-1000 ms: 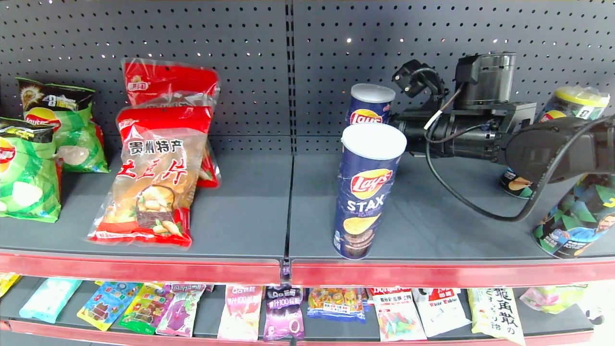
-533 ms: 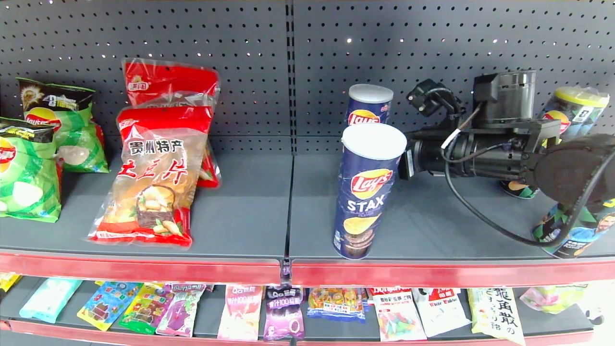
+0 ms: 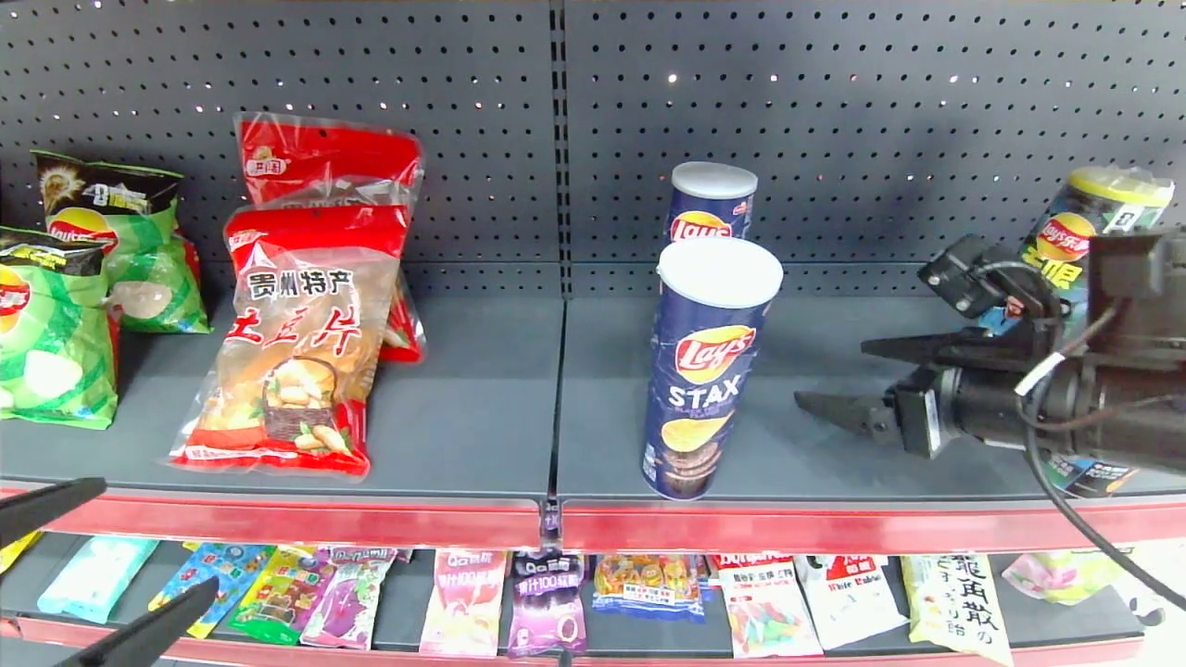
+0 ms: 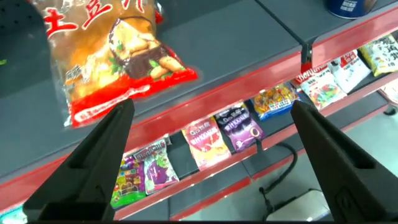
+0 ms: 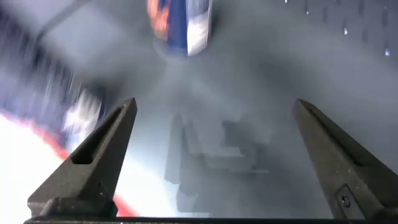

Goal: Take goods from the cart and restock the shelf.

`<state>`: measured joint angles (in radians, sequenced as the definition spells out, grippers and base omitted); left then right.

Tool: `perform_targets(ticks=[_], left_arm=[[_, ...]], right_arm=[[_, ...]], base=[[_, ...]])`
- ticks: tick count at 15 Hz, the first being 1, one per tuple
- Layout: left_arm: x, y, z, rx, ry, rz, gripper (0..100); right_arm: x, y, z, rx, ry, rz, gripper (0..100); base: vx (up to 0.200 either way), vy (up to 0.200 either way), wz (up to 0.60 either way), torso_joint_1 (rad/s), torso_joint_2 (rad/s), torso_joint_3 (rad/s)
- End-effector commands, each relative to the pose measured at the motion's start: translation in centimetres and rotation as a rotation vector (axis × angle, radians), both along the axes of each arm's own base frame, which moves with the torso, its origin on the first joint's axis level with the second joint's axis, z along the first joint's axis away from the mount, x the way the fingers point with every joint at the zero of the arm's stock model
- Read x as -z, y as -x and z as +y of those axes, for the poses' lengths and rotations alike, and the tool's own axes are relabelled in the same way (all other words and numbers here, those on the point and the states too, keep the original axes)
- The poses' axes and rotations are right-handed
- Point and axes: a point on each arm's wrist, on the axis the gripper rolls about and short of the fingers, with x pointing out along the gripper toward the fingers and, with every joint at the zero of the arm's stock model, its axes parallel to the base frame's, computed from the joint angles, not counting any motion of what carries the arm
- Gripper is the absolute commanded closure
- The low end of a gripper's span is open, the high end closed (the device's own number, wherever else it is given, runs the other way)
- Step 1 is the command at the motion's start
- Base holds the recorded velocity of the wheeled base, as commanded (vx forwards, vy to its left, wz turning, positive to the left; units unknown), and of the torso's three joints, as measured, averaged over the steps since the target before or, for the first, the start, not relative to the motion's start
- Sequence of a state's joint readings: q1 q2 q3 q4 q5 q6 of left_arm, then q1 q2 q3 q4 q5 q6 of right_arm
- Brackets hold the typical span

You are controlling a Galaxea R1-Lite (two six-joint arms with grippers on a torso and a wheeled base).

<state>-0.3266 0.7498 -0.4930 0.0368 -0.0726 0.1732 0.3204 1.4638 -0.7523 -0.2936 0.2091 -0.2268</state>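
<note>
Two end effectors, both spread: right end effector [image 3: 830,372] hovers right of near dark blue cylindrical chip can [image 3: 709,371] on grey metal shelf [image 3: 463,417], apart; left end effector [image 3: 159,532] low left.

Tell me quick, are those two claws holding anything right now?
Left gripper: open, holding nothing.
Right gripper: open, holding nothing.
</note>
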Motion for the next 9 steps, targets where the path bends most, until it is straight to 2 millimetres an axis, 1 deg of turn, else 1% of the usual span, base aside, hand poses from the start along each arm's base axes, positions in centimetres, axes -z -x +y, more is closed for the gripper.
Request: perform_targets(ticks=[1,3,4,5,6,7,9], left_arm=[[-1.2,-3.8,-1.4,0.019,-0.026,0.086,0],[-1.7,-6.5,-2.5,0.089,-0.025,0.137,0],[-1.7,-7.6,-3.1,0.12,-0.025,0.158,0],[-1.5,-9.5,-4.0,0.161,-0.044,0.15,0],[-1.3,-10.4,-4.7,0.181,-0.048,0.142,0],[-0.9,-12.0,-6.4,0.229,-0.049,0.138,0],[-0.5,-13.3,-8.0,0.273,-0.059,0.164,0]], right_arm=[[0.8,6.6,-2.2,-0.006,-0.008,-0.037,0],[2.0,11.0,-3.4,-0.028,-0.025,-0.074,0],[2.4,12.7,-3.9,-0.037,-0.035,-0.102,0],[3.0,14.8,-4.6,-0.04,-0.052,-0.146,0],[3.3,15.9,-5.0,-0.04,-0.062,-0.176,0],[4.0,17.7,-5.7,-0.035,-0.085,-0.229,0],[4.1,19.1,-6.2,-0.022,-0.104,-0.282,0]], base=[[0.0,0.0,0.0,0.0,0.0,0.0],[0.0,0.0,0.0,0.0,0.0,0.0],[0.0,0.0,0.0,0.0,0.0,0.0],[0.0,0.0,0.0,0.0,0.0,0.0],[0.0,0.0,0.0,0.0,0.0,0.0],[0.0,0.0,0.0,0.0,0.0,0.0],[0.0,0.0,0.0,0.0,0.0,0.0]])
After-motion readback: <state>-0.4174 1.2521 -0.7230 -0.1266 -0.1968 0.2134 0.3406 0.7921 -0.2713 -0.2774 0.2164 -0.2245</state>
